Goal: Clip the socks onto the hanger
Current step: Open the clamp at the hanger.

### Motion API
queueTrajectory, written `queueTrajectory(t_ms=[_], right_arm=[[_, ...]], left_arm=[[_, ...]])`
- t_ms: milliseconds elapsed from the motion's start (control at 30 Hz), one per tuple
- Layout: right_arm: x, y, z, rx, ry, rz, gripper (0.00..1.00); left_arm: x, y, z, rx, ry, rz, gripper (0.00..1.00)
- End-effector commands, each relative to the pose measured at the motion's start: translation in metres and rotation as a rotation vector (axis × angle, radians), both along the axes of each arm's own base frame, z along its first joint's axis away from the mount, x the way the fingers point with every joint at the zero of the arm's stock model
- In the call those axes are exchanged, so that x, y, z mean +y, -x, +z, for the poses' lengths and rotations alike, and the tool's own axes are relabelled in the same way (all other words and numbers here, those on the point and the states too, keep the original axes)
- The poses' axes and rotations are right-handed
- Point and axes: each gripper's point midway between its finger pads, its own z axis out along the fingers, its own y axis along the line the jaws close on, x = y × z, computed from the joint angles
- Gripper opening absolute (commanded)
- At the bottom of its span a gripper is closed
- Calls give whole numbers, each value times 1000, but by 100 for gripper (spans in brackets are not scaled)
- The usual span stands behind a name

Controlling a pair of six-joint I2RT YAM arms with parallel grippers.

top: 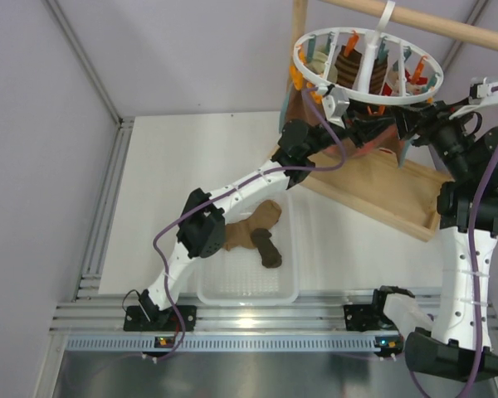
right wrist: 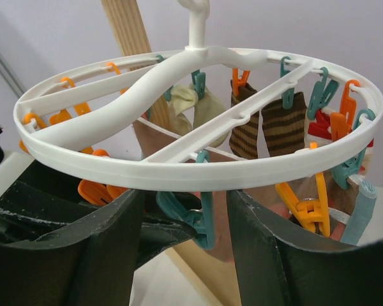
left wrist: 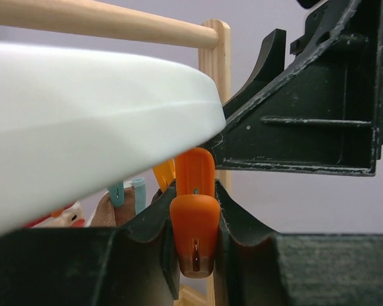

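Observation:
The white round hanger (top: 365, 66) hangs by its hook from a wooden rod, with orange and teal pegs round its rim (right wrist: 198, 175). My left gripper (left wrist: 193, 255) is shut on an orange peg (left wrist: 195, 210) just under the rim (left wrist: 83, 115). My right gripper (right wrist: 186, 242) is open, its fingers standing apart on either side of a teal peg (right wrist: 206, 223). Striped brown socks (right wrist: 284, 131) and pale socks (right wrist: 207, 118) hang clipped inside the ring. A tan sock (top: 249, 228) and a dark brown sock (top: 267, 247) lie in the white tray (top: 232, 290). Neither gripper holds a sock.
The wooden rod (top: 432, 21) and its upright post (top: 299, 25) stand on a wooden base (top: 382, 195) at the back right. Both arms crowd under the ring, the left gripper (top: 353, 124) close to the right gripper (top: 402, 124). A reddish-brown cloth (top: 303, 104) hangs by the post.

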Motion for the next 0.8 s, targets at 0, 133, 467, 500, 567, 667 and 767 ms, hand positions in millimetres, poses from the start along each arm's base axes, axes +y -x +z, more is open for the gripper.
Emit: queueTrajectory(t_ms=[0,133,467,500,567,667,767], right_arm=[[-6,-5,12,-30,26,-31,54],[-6,-10,7,-15,28,-24,55],[-3,-13,3,-19,38,-15,37],[-3,-14,4,-20,35,-11,33],[-2,-13,6,-23,32,-9,23],[-2,-13,9,-27,22,-8,11],[-1,-12,11,-27,12,-4,4]], left_arm=[[7,44,37,-127,19,-43,0],[5,46,35,-129,5,-39,0],[3,53,33,-156,-11,-51,0],[3,55,34,-163,-12,-55,1],[3,57,34,-169,-19,-57,3],[5,58,34,-163,-24,-53,17],[10,57,31,-140,-42,-34,34]])
